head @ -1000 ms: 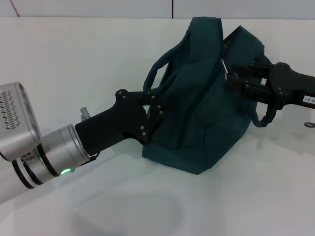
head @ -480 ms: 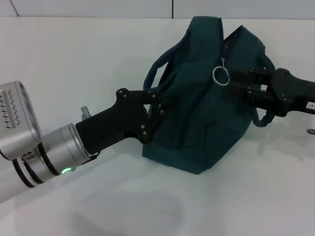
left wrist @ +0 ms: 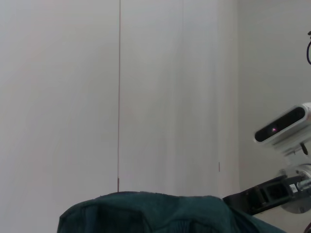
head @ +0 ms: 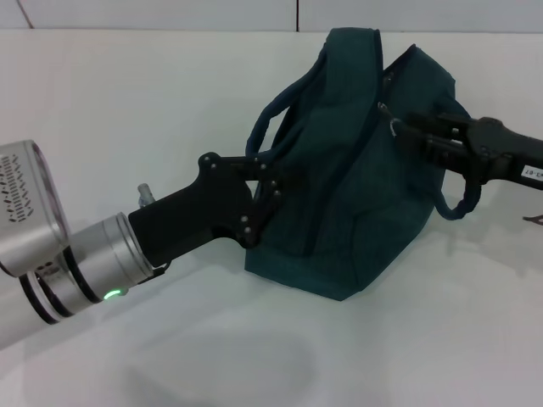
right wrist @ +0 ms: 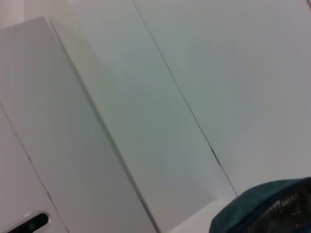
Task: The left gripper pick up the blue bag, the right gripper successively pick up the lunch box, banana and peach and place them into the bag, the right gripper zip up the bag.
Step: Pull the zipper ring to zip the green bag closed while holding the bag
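On the table, blue bag [head: 356, 178], left tool [head: 265, 191] gripping it, right tool [head: 407, 131] at zipper.

A corner of the blue bag [right wrist: 265, 208] shows, with zipper teeth, before a pale panelled wall [right wrist: 146, 97].

matt cloth blue bag [head: 356, 178], glossy table [head: 127, 110]

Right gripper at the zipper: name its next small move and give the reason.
Probably close on the zipper pull and draw it along the zipper. The right gripper sits at the ring pull on the blue bag, though its grip is unclear. The left gripper holds the bag's side steady, and no lunch box or fruit lies outside.
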You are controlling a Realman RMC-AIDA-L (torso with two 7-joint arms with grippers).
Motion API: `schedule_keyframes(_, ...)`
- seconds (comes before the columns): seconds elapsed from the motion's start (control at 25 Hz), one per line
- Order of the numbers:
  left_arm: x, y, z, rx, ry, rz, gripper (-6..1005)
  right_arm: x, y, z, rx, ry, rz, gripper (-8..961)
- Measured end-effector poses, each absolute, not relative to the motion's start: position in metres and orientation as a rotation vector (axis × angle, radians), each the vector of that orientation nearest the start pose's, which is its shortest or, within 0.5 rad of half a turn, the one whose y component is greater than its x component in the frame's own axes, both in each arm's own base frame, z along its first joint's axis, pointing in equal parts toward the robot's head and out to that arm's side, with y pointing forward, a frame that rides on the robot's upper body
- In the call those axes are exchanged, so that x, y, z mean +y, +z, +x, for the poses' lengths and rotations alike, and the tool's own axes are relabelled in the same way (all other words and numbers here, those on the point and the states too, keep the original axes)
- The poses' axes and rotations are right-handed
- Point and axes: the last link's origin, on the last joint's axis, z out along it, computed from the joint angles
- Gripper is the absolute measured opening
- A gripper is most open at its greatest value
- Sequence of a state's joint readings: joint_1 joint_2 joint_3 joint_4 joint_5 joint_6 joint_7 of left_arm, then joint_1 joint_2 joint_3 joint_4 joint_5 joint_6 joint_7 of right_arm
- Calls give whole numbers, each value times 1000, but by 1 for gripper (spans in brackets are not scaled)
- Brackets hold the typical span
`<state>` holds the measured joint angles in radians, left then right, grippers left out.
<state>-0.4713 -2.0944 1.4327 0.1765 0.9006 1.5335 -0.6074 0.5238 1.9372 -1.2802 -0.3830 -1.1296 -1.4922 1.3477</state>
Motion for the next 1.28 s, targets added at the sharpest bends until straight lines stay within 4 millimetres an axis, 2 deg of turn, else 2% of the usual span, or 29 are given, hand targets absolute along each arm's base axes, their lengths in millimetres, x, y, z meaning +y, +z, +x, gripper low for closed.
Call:
schedule_keyframes(0.72, 285, -68, -241, -199, -1128, -2435, 38, 331, 7, 226, 817, 1215, -2721, 461)
schedule_keyframes(1.0, 286, -68, -241, -185, -1125, -2435, 38, 336, 5, 229, 889, 1192, -2682, 460)
schedule_keyframes(1.28, 286, -68, -240, -184, -1126, -2435, 37, 337, 13, 240, 918, 1210, -2586, 458)
